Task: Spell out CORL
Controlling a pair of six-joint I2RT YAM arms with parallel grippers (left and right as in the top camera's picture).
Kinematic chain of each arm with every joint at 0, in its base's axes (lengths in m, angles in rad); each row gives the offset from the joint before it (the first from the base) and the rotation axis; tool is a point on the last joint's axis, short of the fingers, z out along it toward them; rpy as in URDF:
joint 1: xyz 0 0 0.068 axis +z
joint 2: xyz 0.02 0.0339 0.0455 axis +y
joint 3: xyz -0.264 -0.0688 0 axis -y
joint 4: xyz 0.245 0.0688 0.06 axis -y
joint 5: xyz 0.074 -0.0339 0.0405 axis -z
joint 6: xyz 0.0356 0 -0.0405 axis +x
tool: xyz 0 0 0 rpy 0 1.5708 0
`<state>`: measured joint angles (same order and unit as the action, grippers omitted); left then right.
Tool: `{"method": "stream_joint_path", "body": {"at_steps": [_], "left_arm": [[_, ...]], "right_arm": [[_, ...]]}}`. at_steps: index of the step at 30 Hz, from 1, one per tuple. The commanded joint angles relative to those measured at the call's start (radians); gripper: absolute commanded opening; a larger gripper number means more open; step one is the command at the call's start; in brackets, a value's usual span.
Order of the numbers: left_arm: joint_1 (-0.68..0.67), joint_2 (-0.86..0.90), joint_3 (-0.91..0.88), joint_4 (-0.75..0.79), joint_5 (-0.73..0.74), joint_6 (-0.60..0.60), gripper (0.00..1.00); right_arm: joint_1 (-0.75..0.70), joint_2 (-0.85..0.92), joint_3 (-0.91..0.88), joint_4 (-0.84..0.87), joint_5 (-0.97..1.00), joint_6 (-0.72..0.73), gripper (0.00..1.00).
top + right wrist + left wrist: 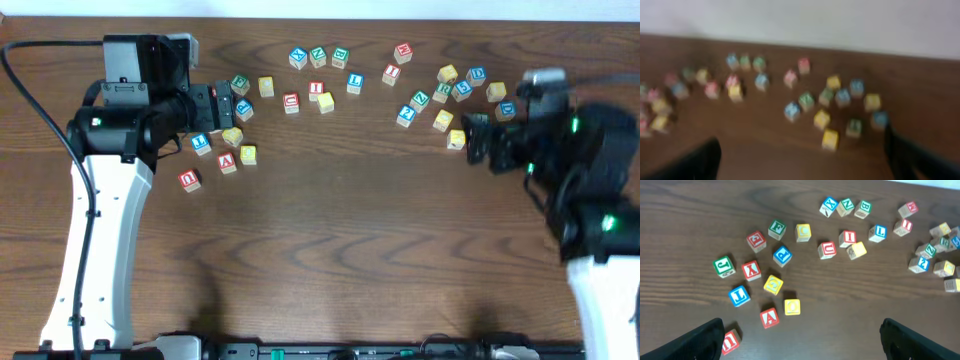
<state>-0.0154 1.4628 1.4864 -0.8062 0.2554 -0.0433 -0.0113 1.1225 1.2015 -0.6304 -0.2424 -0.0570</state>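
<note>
Several letter blocks lie scattered across the far half of the wooden table. In the left wrist view I read a yellow C, a yellow O, a blue L and a second blue L. I cannot make out an R. My left gripper is open and empty, above the left cluster. My right gripper is open and empty, high above the right cluster. The right wrist view is blurred.
Other blocks near the left gripper are a red A, a red U, a blue P and a green F. The right cluster holds several yellow, green and blue blocks.
</note>
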Motion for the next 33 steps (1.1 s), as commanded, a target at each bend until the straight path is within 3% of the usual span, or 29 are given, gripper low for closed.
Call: {"method": "stream_joint_path", "body": {"at_steps": [1,5,11,17,25,33], "left_arm": [[-0.011,0.022,0.050,-0.001,-0.012,-0.054,0.98],[-0.054,0.083,0.117,-0.021,-0.029,-0.074,0.98],[-0.146,0.261,0.357,-0.156,-0.195,-0.101,0.98],[-0.204,0.461,0.563,-0.220,-0.311,-0.186,0.96],[-0.211,0.608,0.569,-0.103,-0.339,-0.279,0.83],[-0.213,0.738,0.569,0.003,-0.338,-0.311,0.80]], "right_arm": [[-0.008,0.158,0.247,-0.153,-0.056,-0.056,0.99],[-0.008,0.325,0.488,-0.351,-0.056,-0.099,0.99],[-0.007,0.478,0.687,-0.546,-0.057,-0.098,0.99],[-0.007,0.525,0.700,-0.586,-0.056,-0.098,0.99],[0.006,0.533,0.700,-0.584,-0.111,-0.093,0.99],[0.011,0.533,0.700,-0.593,-0.116,-0.094,0.99]]}}
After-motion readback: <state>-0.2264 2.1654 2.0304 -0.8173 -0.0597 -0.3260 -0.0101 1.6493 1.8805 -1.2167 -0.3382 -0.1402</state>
